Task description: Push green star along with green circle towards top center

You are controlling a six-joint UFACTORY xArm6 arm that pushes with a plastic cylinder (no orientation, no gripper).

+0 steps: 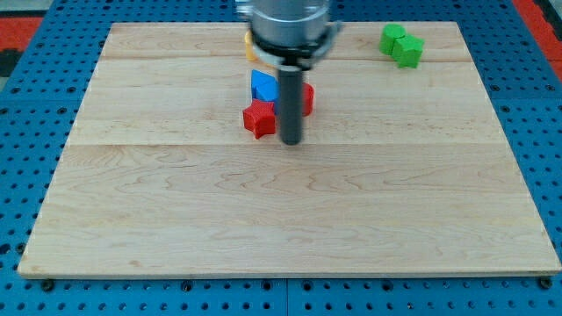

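Observation:
Two green blocks lie touching near the view's top right: one at the upper left of the pair and one at the lower right. The lower right one is the star and the upper left one the circle. My tip rests on the board just right of a red star, well to the left of and below the green pair. The rod hides part of the blocks behind it.
A blue block sits above the red star. A red block shows just right of the rod. A yellow block peeks out at the top, partly hidden by the arm. The wooden board lies on a blue pegboard.

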